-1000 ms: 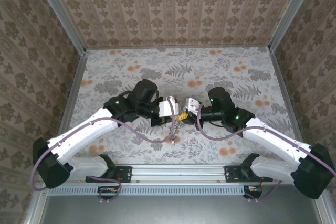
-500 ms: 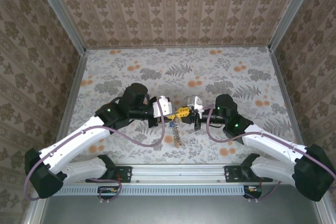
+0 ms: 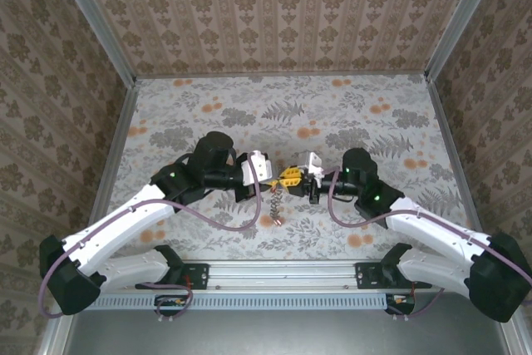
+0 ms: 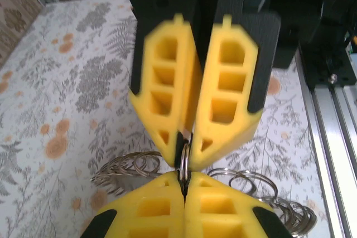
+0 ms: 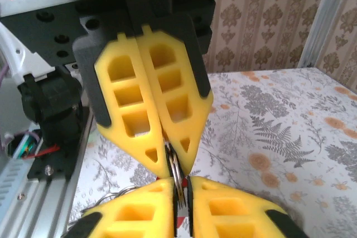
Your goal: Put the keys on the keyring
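Left end effector (image 4: 184,182) and right end effector (image 5: 179,187), yellow-padded, pinch the thin wire keyring (image 4: 129,166).

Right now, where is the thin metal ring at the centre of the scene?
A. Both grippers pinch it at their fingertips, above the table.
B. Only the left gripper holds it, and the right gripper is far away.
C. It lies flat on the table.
A: in the left wrist view the metal ring stands edge-on in the tips of the left gripper and the right gripper, which meet tip to tip.
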`<state>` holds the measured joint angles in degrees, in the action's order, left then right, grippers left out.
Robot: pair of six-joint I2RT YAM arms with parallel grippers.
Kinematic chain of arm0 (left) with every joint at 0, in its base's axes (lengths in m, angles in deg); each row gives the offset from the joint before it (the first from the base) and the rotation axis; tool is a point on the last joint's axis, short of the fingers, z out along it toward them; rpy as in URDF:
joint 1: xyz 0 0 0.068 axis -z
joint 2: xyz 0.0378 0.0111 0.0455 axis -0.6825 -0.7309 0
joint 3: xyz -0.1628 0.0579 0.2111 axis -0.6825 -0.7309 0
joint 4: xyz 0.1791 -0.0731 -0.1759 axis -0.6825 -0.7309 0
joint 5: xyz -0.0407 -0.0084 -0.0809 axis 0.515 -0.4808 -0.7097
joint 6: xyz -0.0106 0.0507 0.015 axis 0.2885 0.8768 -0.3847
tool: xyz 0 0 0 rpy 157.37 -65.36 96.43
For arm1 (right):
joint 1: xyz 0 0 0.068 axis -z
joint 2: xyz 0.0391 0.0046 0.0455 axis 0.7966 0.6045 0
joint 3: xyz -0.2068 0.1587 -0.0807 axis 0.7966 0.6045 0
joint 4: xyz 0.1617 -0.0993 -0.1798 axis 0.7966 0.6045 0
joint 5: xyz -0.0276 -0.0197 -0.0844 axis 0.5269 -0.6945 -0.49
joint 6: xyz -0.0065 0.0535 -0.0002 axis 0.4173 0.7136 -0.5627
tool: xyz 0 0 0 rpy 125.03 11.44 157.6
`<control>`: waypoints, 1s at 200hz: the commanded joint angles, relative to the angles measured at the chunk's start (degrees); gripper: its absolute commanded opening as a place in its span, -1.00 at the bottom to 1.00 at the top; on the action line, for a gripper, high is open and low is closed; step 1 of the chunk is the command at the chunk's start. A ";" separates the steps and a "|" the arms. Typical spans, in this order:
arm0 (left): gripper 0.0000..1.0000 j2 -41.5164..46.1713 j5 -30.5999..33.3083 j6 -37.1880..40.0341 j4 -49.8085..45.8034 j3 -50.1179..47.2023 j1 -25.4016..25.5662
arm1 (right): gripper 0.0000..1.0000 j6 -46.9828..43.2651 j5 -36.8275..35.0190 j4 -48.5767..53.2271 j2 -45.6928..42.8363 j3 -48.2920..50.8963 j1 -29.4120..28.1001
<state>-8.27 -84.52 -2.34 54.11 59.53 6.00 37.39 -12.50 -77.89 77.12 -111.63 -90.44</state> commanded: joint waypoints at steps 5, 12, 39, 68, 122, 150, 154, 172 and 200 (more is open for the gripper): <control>-1.00 -1.91 -0.98 3.53 -7.40 4.91 -0.03 | -0.54 -14.95 1.29 21.58 0.91 -7.91 -0.56; -1.00 -2.62 -1.17 4.12 -8.60 5.81 0.13 | -0.52 -15.86 1.20 23.02 1.56 -8.57 -0.83; -1.00 -4.86 -1.66 5.39 -10.78 8.12 0.49 | -0.52 -15.94 -1.34 23.10 4.17 -9.83 -3.05; -1.00 -5.50 -1.74 5.57 -10.27 8.64 0.54 | -0.48 -15.66 -3.65 23.63 5.43 -10.60 -3.52; -1.00 -5.35 -2.52 7.03 -11.11 8.96 0.62 | -0.51 -15.51 -5.91 25.82 5.70 -11.36 -3.55; -1.00 -5.51 -2.97 7.10 -11.16 9.05 0.56 | -0.56 -14.86 -5.11 25.10 5.86 -11.62 -3.57; -1.00 -5.52 -2.93 7.13 -11.16 9.04 0.61 | -0.57 -14.64 -4.66 24.91 5.96 -11.70 -3.58; -1.00 -5.52 -2.97 6.97 -10.69 8.93 0.57 | -0.57 -13.17 -2.50 24.19 6.70 -12.26 -3.59; -1.00 -5.18 -2.90 6.35 -9.43 8.26 0.60 | -0.59 -9.93 -1.11 21.55 7.97 -12.00 -3.59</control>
<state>-14.46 -84.34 3.32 41.50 65.43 6.00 23.73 -14.99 -54.26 83.20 -122.21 -93.58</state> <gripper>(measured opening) 0.046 0.210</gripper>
